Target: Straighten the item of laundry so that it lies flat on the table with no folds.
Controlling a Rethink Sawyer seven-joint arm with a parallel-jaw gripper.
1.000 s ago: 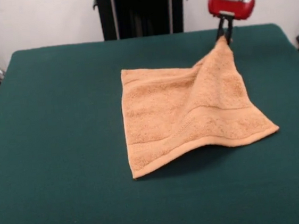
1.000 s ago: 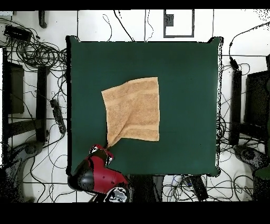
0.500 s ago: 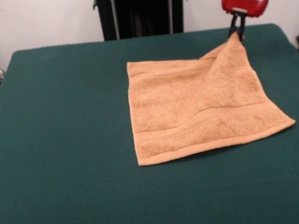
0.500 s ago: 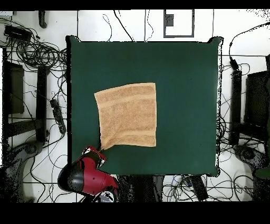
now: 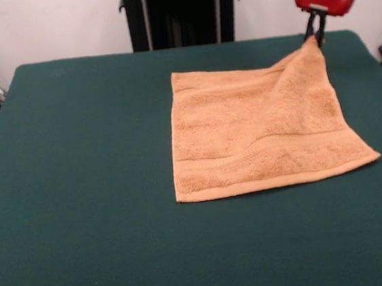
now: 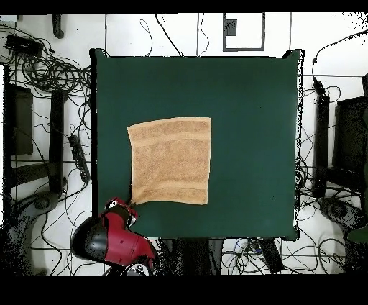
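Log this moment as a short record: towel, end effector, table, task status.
towel: orange-tan, spread open, three corners down on the table, one corner raised
end effector: shut on the raised corner, near a table corner
table: dark green
task status: not done; the held corner is off the surface, with a ridge running to it

Towel (image 5: 259, 139) spread on table (image 5: 80, 195), right of centre in front view.
One far-right corner is held up off table by gripper (image 5: 316, 36), near table's far-right edge; rest of towel is laid flat.
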